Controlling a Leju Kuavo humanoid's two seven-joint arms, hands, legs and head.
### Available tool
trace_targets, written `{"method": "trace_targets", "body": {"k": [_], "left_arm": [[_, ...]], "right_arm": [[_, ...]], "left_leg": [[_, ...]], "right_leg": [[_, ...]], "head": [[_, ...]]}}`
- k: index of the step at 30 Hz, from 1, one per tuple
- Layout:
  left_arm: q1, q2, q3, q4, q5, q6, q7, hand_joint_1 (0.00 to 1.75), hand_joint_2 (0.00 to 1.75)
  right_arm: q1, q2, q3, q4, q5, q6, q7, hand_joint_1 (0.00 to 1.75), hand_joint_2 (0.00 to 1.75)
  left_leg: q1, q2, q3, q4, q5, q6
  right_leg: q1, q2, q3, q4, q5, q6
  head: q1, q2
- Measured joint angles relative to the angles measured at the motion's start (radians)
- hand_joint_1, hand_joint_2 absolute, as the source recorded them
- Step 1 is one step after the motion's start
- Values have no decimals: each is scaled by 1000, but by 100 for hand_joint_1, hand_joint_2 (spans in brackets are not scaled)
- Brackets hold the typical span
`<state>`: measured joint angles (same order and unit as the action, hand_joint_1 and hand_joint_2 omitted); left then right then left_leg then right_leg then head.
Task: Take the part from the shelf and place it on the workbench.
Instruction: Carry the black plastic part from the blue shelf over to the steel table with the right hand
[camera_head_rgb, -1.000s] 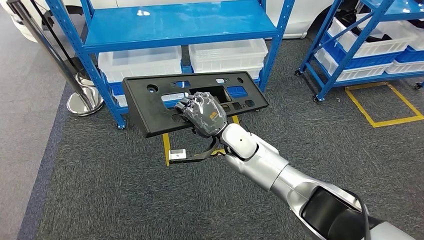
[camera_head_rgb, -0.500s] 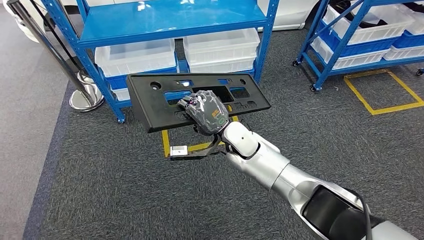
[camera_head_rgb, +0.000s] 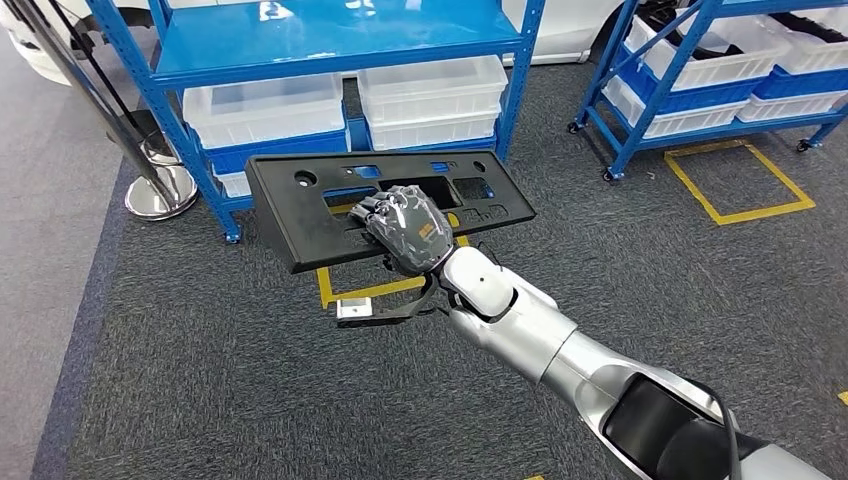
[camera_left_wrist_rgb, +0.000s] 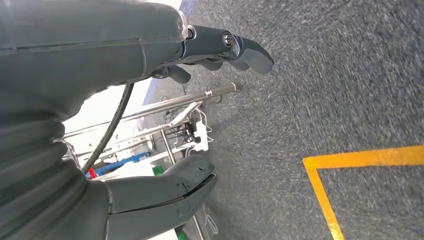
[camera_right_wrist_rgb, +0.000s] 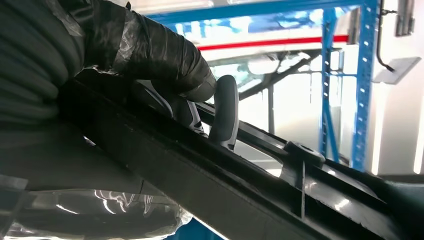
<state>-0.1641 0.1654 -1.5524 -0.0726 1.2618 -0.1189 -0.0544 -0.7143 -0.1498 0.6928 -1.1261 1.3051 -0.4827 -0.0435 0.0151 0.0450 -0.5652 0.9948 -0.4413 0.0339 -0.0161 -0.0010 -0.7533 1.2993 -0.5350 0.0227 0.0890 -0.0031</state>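
Head view: right hand (camera_head_rgb: 405, 228) grips the part (camera_head_rgb: 300, 215), a long black panel with cutouts, fingers hooked through a central opening, palm wrapped in clear film. Part is held in the air, roughly level, above grey carpet (camera_head_rgb: 200, 380) and a yellow floor line (camera_head_rgb: 350, 292), in front of the blue shelf (camera_head_rgb: 330, 40). White bins (camera_head_rgb: 265, 108) sit on the shelf's lower level behind the part. Second blue rack (camera_head_rgb: 700, 80) with bins stands to the right, a chrome post base (camera_head_rgb: 160, 192) to the left. Right wrist view: fingers (camera_right_wrist_rgb: 225, 110) curl over the part's edge. Left wrist view: left hand (camera_left_wrist_rgb: 165, 115) holds nothing, fingers spread, over carpet.
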Motion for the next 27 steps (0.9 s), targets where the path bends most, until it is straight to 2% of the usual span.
{"method": "trace_targets", "body": {"k": [1, 3, 4, 5, 7, 8, 9, 11, 13, 14, 15, 16, 18, 20, 21, 23, 24, 25, 27], "left_arm": [[1, 0, 0, -1, 1, -2, 0, 0, 175], [1, -1, 1, -2, 4, -4, -1, 0, 175], [1, -1, 2, -2, 5, -5, -2, 0, 175], [1, 0, 4, -2, 6, -5, -3, 0, 175], [1, 0, 6, -2, 8, -6, -3, 0, 175], [0, 0, 6, -2, 8, -6, -3, 0, 175], [-1, 0, 7, -2, 8, -6, -4, 0, 175], [0, 0, 7, -2, 9, -7, -4, 0, 175], [3, 0, 7, -2, 9, -7, -4, 0, 175], [3, 0, 7, -2, 9, -7, -4, 0, 175], [4, 0, 7, -2, 9, -7, -4, 0, 175], [4, 0, 7, -2, 9, -7, -4, 0, 175], [4, 1, 7, -2, 9, -7, -4, 0, 175], [3, 2, 8, -2, 10, -7, -4, 0, 175], [3, 3, 8, -2, 10, -7, -5, 0, 175], [1, 2, 8, -3, 10, -8, -5, 0, 175], [1, 1, 8, -3, 10, -8, -5, 0, 175], [0, 1, 8, -4, 10, -8, -5, 0, 175], [2, 2, 8, -4, 10, -8, -5, 0, 175]], "right_arm": [[1, 0, 0, 0, -3, 1, 0, 175, 175], [-2, 0, 0, -1, -7, 1, 0, 175, 175], [-4, 0, 0, -1, -8, 2, 0, 175, 175], [-4, 0, 0, -2, -9, 2, 0, 175, 175], [-3, 0, 0, -2, -10, 3, 0, 175, 175], [-3, 0, 0, -2, -11, 4, 0, 175, 175], [-3, -1, 0, -2, -12, 5, 0, 175, 175], [-4, 1, 0, -3, -12, 5, 0, 175, 175], [-3, 3, 0, -4, -11, 5, 0, 175, 175], [-1, 4, 0, -4, -11, 6, 0, 175, 175], [1, 3, 0, -4, -11, 6, 0, 175, 175], [1, 3, 0, -4, -11, 6, 0, 175, 175], [0, 3, 0, -4, -12, 6, 0, 175, 175], [-2, 4, 0, -4, -13, 7, 0, 175, 175], [-2, 4, 0, -4, -13, 7, 0, 175, 175], [-1, 3, 0, -4, -13, 7, 0, 175, 175], [0, 2, 0, -4, -13, 7, 0, 175, 175], [-1, 2, 0, -4, -13, 7, 0, 175, 175], [-4, 1, 0, -5, -13, 8, 0, 175, 175]], "left_leg": [[1, 7, -1, 4, -1, -2], [-1, 21, -4, 15, -6, -10], [-4, 28, -5, 20, -9, -15], [-7, 35, -7, 24, -11, -20], [-10, 53, -7, 25, -11, -30], [-8, 49, -7, 28, -17, -36], [-6, 35, -12, 42, -30, -41], [-1, -11, -49, 128, -89, -49], [1, -34, -109, 263, -152, -51], [0, -37, -130, 307, -164, -50], [0, -38, -133, 314, -155, -48], [0, -42, -116, 282, -128, -43], [-2, -75, -47, 145, -62, -30], [-3, -108, -1, 49, -35, -22], [-4, -111, 4, 36, -36, -21], [-4, -89, 7, 26, -27, -18], [-1, -77, 8, 19, -20, -13], [2, -64, 9, 11, -14, -9], [3, -39, 5, 6, -7, -2]], "right_leg": [[-1, -6, 30, -47, 27, 1], [3, -39, 105, -184, 75, -3], [6, -53, 129, -231, 87, -9], [10, -61, 138, -254, 87, -16], [13, -45, 134, -256, 89, -31], [12, -36, 132, -258, 92, -38], [10, -26, 130, -261, 96, -45], [6, -8, 126, -264, 105, -58], [8, 14, 118, -263, 110, -64], [10, 26, 114, -262, 113, -64], [12, 38, 111, -261, 115, -64], [13, 51, 110, -260, 117, -63], [15, 75, 107, -257, 121, -57], [13, 97, 101, -254, 127, -47], [11, 107, 96, -255, 132, -40], [8, 125, 90, -258, 140, -26], [9, 117, 84, -251, 135, -20], [12, 95, 72, -228, 117, -16], [13, 35, 24, -122, 51, -8]], "head": [[0, 0], [0, 0], [0, 0], [0, 0], [0, 0], [0, 0], [0, 0], [0, 0], [0, 0], [0, 0], [0, 0], [0, 0], [0, 0], [0, 0], [0, 0], [-1, 0], [0, 0], [2, 0], [5, 0]]}}
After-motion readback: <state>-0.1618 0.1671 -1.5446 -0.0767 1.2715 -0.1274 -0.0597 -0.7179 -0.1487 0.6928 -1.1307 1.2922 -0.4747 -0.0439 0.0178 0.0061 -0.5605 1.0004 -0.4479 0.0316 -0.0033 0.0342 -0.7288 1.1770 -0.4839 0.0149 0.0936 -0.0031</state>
